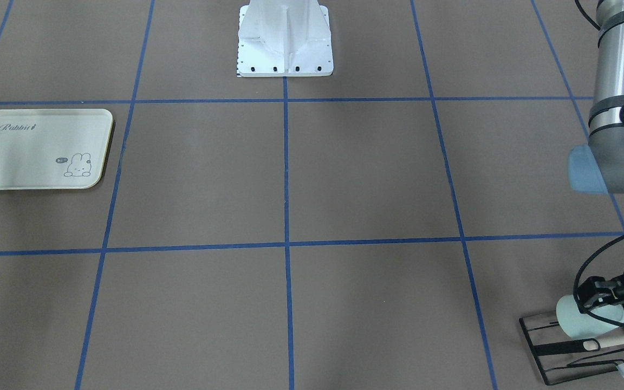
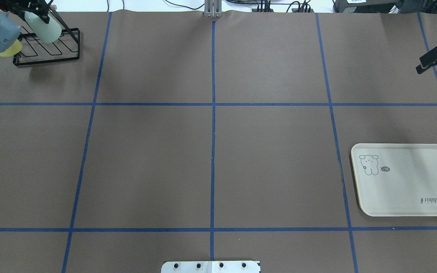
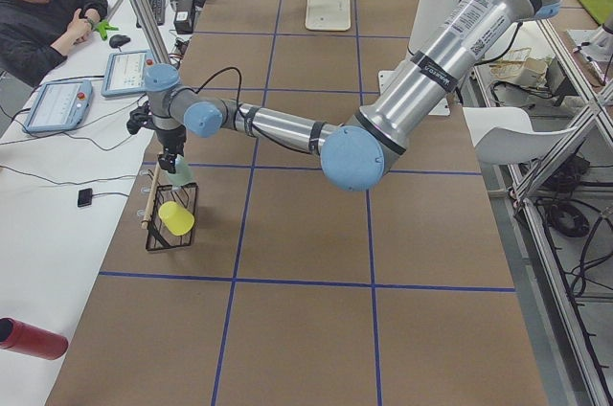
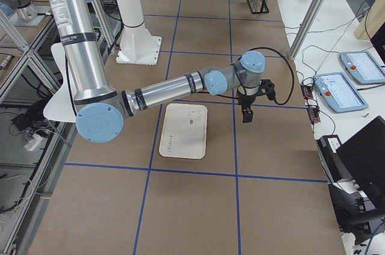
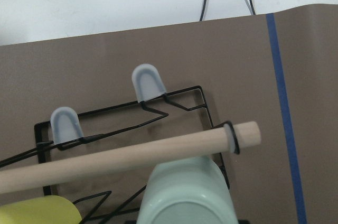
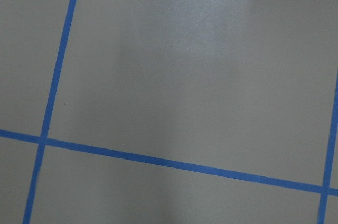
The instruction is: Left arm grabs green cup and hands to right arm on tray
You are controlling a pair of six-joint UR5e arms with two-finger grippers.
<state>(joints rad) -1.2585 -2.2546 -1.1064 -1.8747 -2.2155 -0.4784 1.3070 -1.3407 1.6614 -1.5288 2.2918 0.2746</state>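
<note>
The pale green cup (image 1: 574, 320) lies tilted over the black wire rack (image 1: 561, 357) at the table's far left corner. It also shows in the overhead view (image 2: 47, 31) and fills the bottom of the left wrist view (image 5: 185, 195), below the rack's wooden rod (image 5: 132, 155). My left gripper (image 1: 598, 297) is shut on the green cup near its rim. My right gripper (image 2: 419, 63) hovers open and empty over bare table beyond the tray. The cream tray (image 2: 404, 182) lies flat and empty on the right side.
A yellow cup (image 2: 9, 50) sits on the same rack beside the green one. The white robot base (image 1: 285, 40) stands at the table's near middle edge. An operator (image 3: 43, 13) sits beside the far edge with tablets (image 3: 57, 104).
</note>
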